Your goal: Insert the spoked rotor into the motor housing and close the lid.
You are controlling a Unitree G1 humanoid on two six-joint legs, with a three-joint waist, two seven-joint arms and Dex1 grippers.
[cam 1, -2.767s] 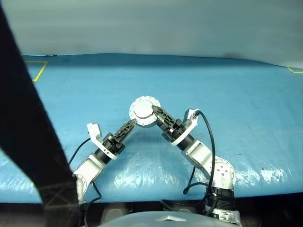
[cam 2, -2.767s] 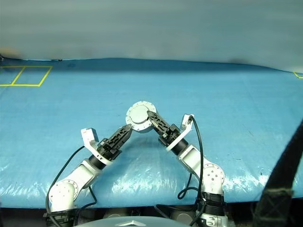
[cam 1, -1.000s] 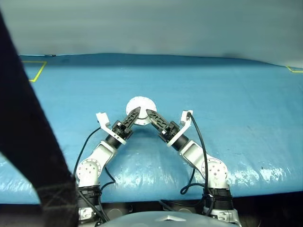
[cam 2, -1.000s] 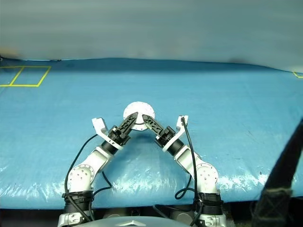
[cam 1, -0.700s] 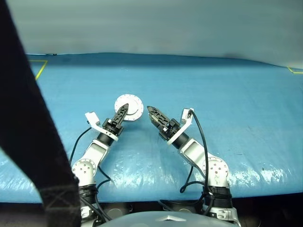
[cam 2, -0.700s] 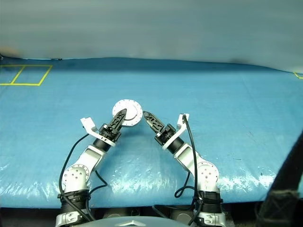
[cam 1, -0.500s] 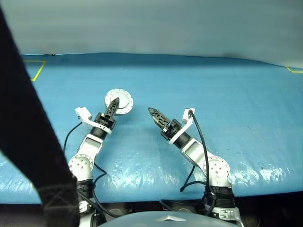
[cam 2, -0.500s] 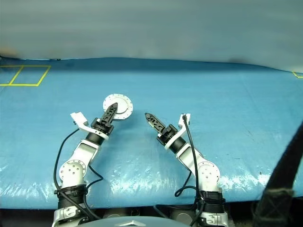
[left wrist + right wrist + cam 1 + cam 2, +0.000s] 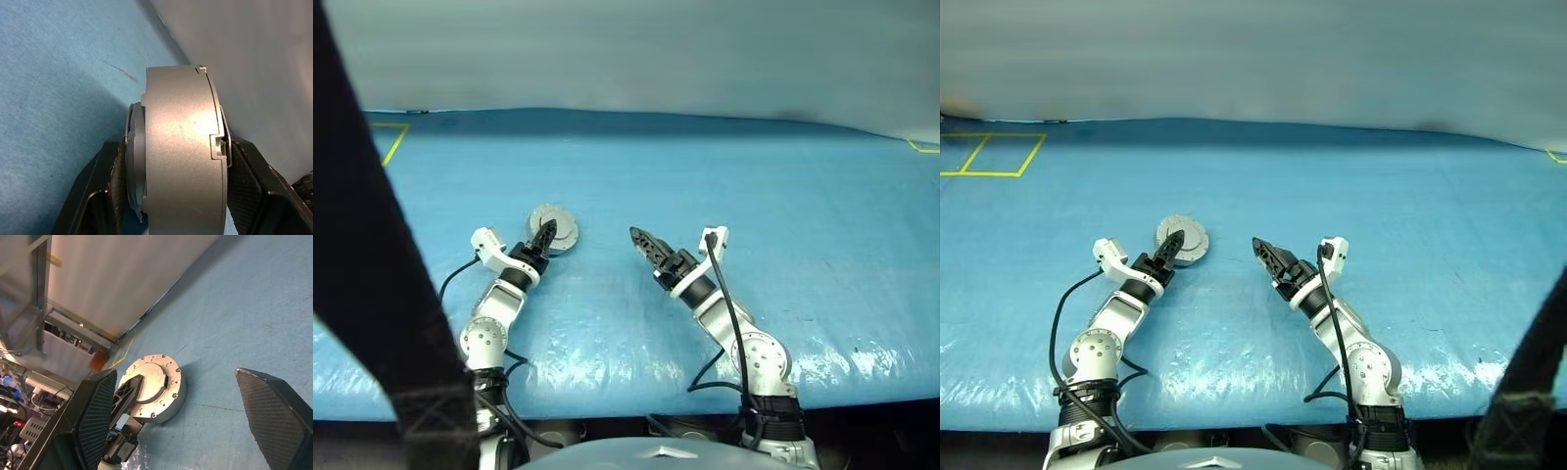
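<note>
Housing (image 9: 1182, 238), lid shut, is clamped in left gripper (image 9: 1172, 244); set it flat on mat (image 9: 1410, 215), then release; right gripper (image 9: 1262, 250) empty, jaws apart.

Left hand (image 9: 545, 235) carried the motor housing (image 9: 554, 228) leftward (right hand (image 9: 641, 241) released it).

A blue, slightly wrinkled cover (image 9: 783, 186) spreads over the whole desk, glossy along its near edge. Yellow tape lines (image 9: 994, 155) mark a rectangle at the far left corner, and a short yellow corner mark (image 9: 922, 146) sits at the far right. A pale wall (image 9: 636, 54) rises behind the desk. A broad black strap (image 9: 372, 264) hangs close to the camera.
</note>
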